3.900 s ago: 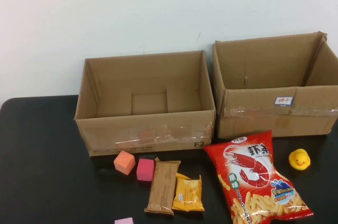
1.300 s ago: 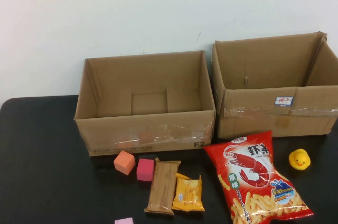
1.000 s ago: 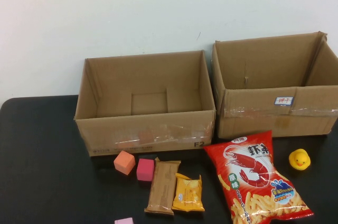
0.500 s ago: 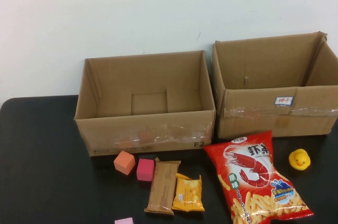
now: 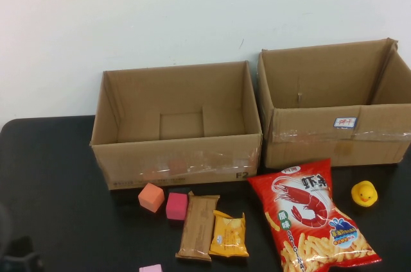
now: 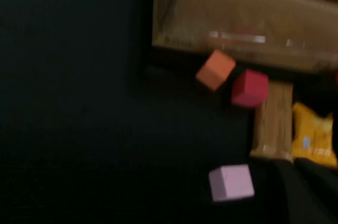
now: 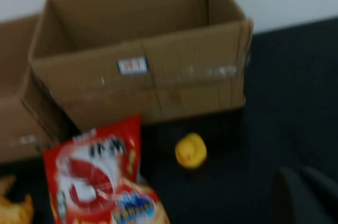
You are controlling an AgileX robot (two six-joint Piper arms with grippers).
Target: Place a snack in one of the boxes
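change: a dark blurry shape now pokes in at the near-left corner of the high view, prob the left gripper or its arm; half a sec ago that corner was bare table. Nothing else shifted.
meaning: my guess, the left arm is just starting its approach, so the task is at the v. beginning, no snack touched yet.
left gripper: high, near-left, well apart from the snacks. In its wrist view only a dark bit of it shows at the edge; can't tell if fingers are wide or narrow.
right gripper: not in the high view. Wrist view shows dark finger shapes at the corner; can't tell the gap. It's rising, holding nothing I can see.
snacks: brown bar and yellow pack lie side by side, touching, near centre. Shrimp chips lie flat to the right, top edge just in front of the right box.
boxes: left box and right box are both open on top, w/ no items visible inside, side by side at the back.
other stuff: orange cube and red cube just in front of the left box, pink cube at the near edge, duck far right.
next: bar or yellow pack look closest for the left arm, imo; cubes sit right beside the bar so it needs a clean pick.
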